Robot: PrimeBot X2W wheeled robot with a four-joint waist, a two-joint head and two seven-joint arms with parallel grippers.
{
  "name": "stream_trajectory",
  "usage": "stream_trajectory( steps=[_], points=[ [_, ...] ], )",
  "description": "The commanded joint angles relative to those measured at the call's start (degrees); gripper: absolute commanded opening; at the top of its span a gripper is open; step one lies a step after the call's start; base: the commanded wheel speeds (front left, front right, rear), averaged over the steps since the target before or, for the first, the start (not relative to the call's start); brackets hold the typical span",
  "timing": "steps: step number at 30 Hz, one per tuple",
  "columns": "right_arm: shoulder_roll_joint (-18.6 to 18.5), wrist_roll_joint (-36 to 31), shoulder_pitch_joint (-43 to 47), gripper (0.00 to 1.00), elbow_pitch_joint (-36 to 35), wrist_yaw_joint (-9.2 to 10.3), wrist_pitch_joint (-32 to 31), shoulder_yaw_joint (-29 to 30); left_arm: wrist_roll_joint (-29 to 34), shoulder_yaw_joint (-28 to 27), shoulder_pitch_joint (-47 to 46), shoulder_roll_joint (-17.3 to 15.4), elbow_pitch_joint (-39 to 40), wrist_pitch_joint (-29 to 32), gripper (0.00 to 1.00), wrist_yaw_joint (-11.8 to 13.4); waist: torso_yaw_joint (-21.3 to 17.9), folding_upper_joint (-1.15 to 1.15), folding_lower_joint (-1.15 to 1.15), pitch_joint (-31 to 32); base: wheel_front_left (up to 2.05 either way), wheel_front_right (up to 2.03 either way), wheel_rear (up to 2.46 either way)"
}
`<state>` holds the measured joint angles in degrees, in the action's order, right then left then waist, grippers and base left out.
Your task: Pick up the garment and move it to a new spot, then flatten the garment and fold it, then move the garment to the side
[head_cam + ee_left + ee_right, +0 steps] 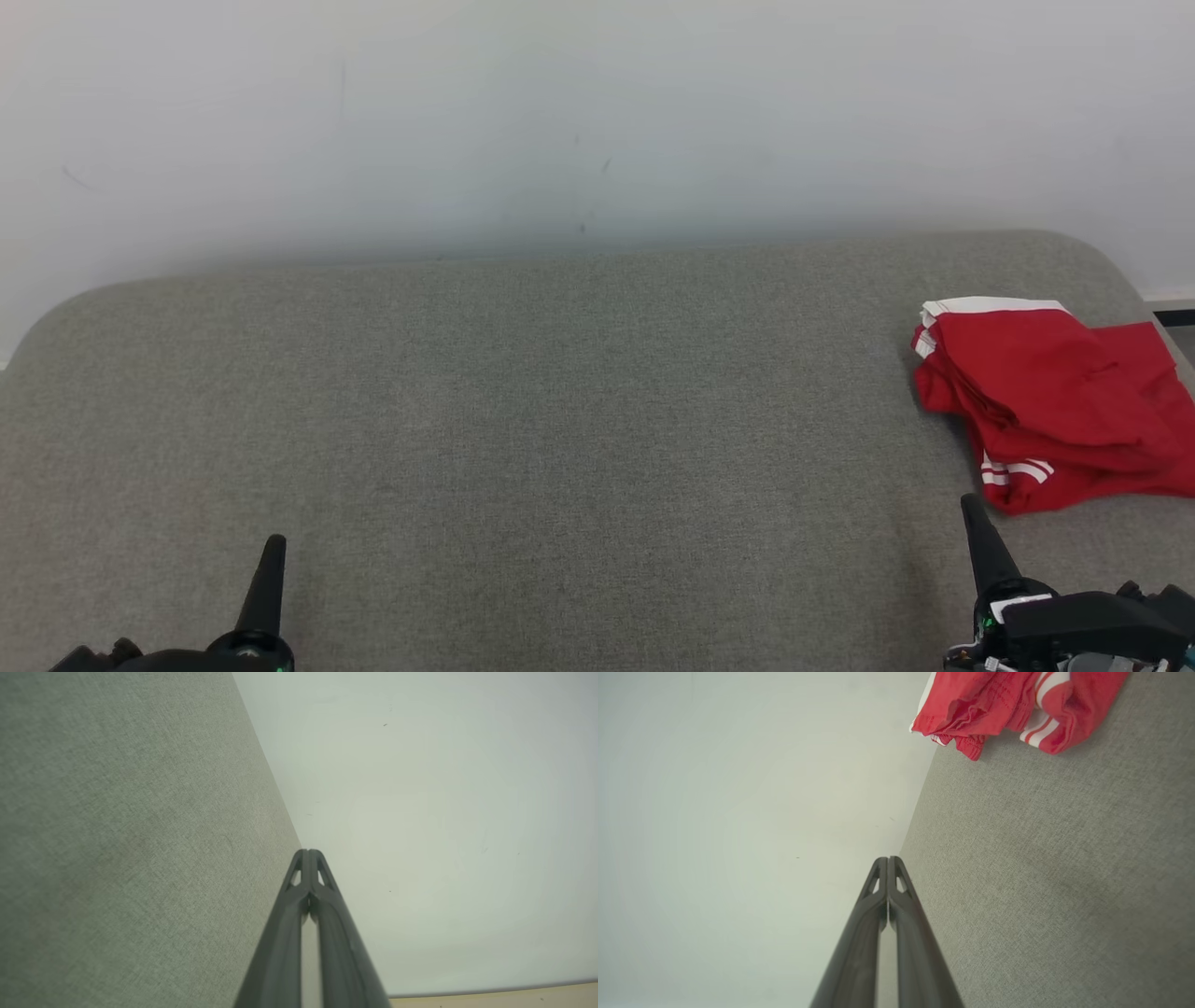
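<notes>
The garment point(1055, 411) is red with white stripes and lies in a loose, rumpled fold at the right end of the tabletop point(560, 420), close to the far right rounded corner. One white-edged band shows along its far side, and a pair of white stripes shows at its near edge. Its right part runs to the border of the head view, so how far it reaches that way cannot be told.

The tabletop is covered in a grey woven fabric (the weave is plain in both wrist views), and it stands against a pale wall point(597, 121).

The right gripper point(973, 509) sits at the lower right of the head view. Its two dark fingers are pressed together into a single point, holding nothing. The tip is near the garment's near left corner but apart from it. In the right wrist view the right gripper point(888, 861) shows its fingertips meeting with no gap, and the garment point(994, 704) lies ahead of them with bare fabric between.

The left gripper point(274, 551) is at the lower left of the head view, well apart from the garment. Its fingers are likewise pressed together and empty. In the left wrist view the left gripper point(308, 854) has its tips touching, seen against the line where tabletop and wall meet.
</notes>
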<state>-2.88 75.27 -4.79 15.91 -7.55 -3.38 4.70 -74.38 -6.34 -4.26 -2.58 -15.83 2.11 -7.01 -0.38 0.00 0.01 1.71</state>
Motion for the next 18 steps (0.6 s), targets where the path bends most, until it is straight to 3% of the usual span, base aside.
stream_trajectory(
  steps=[1,18],
  points=[
    [0.0,1.4,-1.1,0.0,-0.6,0.08,-0.3,0.3,-1.6,-0.2,-1.1,-0.3,0.6,0.5,0.0,-0.2,0.0,0.0,0.0,-0.1,0.0,0.0,0.0],
    [0.0,8.7,-1.4,0.0,-1.2,0.1,-1.7,1.1,-9.3,-0.3,-1.7,-0.4,1.1,2.4,0.0,-0.4,0.2,0.0,-0.01,-0.8,0.0,0.0,0.0]
  ],
)
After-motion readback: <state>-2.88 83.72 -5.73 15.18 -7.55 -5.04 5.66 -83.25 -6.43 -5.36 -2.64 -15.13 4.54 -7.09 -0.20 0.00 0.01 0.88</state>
